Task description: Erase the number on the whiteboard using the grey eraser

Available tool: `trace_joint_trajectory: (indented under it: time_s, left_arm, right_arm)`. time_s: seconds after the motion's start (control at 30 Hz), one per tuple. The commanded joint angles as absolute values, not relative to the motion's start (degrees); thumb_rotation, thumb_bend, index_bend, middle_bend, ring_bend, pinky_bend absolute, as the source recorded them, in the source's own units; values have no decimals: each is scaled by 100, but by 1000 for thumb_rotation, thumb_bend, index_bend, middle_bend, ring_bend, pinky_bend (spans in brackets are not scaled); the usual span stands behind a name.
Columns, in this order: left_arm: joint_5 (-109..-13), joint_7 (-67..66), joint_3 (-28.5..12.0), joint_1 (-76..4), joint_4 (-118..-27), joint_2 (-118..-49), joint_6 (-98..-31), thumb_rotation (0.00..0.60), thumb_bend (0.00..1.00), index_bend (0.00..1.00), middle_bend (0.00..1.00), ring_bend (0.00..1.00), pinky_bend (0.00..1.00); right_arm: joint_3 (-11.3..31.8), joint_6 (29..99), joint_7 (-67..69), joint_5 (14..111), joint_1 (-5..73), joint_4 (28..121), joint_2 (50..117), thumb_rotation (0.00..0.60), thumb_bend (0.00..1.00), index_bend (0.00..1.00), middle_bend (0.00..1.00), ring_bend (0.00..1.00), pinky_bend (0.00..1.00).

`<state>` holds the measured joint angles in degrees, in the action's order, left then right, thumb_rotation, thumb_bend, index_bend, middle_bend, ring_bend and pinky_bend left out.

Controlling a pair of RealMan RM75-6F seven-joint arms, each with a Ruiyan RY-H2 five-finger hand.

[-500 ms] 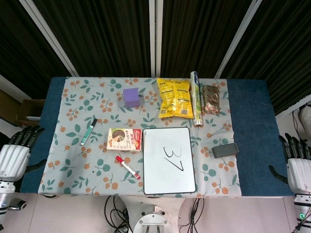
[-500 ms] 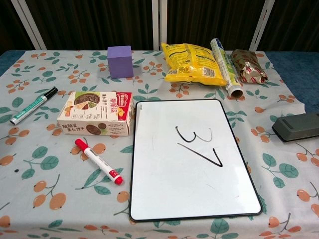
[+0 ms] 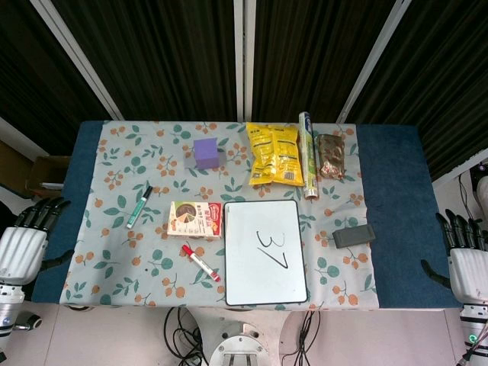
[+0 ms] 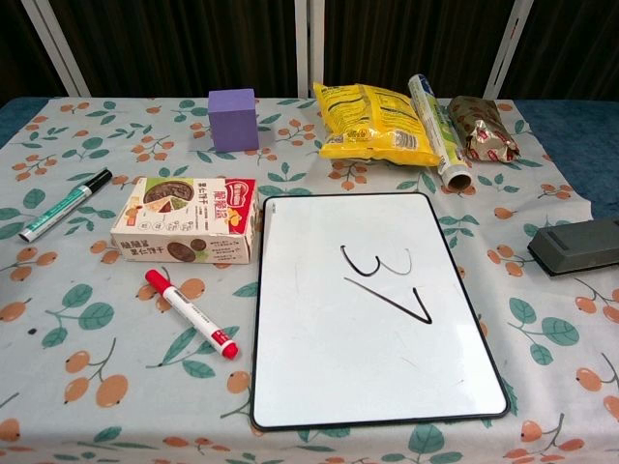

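Floral cloth over the table (image 3: 393, 229): the grey eraser (image 3: 354, 236) lies just right of the whiteboard (image 3: 265, 252), long axis left-right. The right hand (image 3: 466, 263) is nearer, fingers apart, holding nothing; the left hand (image 3: 23, 244) likewise, far across.

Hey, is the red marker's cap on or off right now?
On. The red marker lies flat on the tablecloth left of the whiteboard, with a red cap covering one end; no loose cap or bare tip shows.
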<state>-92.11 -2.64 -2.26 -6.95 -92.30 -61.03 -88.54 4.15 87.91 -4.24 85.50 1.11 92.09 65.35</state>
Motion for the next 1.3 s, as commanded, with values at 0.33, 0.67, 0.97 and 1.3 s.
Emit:
trace_joint_trajectory:
  time_s: [0.33,0.67,0.97,1.3]
  left_arm:
    - [-9210,-218,-233,-703,-9174,-6131,-8862,600,16,139,124,117,214]
    - [-9249,-236,-207,-685,-9203,-6118,-8892,600,17,139,124,117,214]
    - [-9236,-271,-197,-677,-9219,-6130,-8883,600,16,139,124,117,214]
    - [-9209,-265,-218,-707,-9212,-6129,-8842,600,16,139,124,117,214]
  right_arm:
    - [364,8502,-624,8573,270,9246,6599,600,129,0,0,0,0]
    - [377,7509,-1116,8503,896,9082,6816,600,130,0,0,0,0]
    - [462,6438,-1477,8259,1620,8997,7028,600,131,0,0,0,0]
    - [461,5756,-1760,7846,2079,8638,7443,600,147,0,14,0,0]
